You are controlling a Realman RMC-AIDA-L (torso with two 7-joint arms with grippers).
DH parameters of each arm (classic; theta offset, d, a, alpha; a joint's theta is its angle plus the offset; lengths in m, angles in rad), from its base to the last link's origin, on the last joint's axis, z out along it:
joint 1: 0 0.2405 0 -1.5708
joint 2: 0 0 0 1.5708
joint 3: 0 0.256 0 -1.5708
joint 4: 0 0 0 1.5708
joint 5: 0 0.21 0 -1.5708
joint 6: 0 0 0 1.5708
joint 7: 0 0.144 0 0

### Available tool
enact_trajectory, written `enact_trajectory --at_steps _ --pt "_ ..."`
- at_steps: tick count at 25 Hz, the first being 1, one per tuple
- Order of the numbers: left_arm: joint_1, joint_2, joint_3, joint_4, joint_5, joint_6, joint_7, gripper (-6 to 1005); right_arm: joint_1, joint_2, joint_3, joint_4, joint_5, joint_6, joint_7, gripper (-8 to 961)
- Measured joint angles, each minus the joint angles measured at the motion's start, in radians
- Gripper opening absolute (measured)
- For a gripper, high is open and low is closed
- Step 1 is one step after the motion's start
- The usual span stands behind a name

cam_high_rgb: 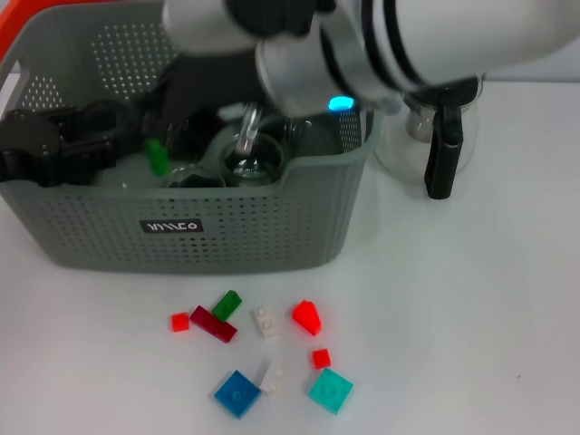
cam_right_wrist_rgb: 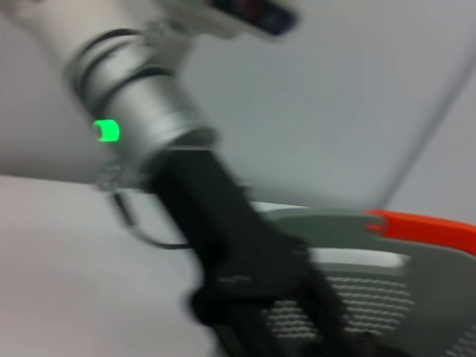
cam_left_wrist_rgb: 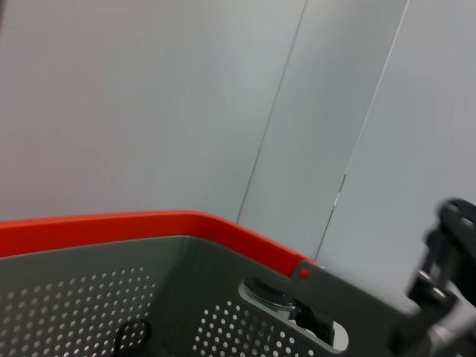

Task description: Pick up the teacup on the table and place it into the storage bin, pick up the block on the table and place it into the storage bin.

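Your right hand (cam_high_rgb: 190, 109) reaches into the storage bin (cam_high_rgb: 272, 236) at upper left, probably to drop the green block (cam_high_rgb: 157, 156); I cannot tell its grip; teacup (cam_high_rgb: 249, 163) already inside.

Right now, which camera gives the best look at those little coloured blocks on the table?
The head view: the blocks lie scattered on the white table in front of the storage bin. Neither wrist view shows them, only parts of the bin.
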Motion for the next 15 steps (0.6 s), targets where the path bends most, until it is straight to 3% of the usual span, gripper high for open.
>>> enact_trajectory --at_steps 5,15 --pt "0.000 -0.001 0.000 0.000 0.000 -0.007 0.001 626 0.030 -0.001 0.063 0.078 0.008 0.007 -0.007 124" --pt "-0.003 -0.001 0.000 -0.001 0.000 -0.011 0.001 626 0.054 -0.003 0.087 0.127 -0.022 0.006 -0.001 83"
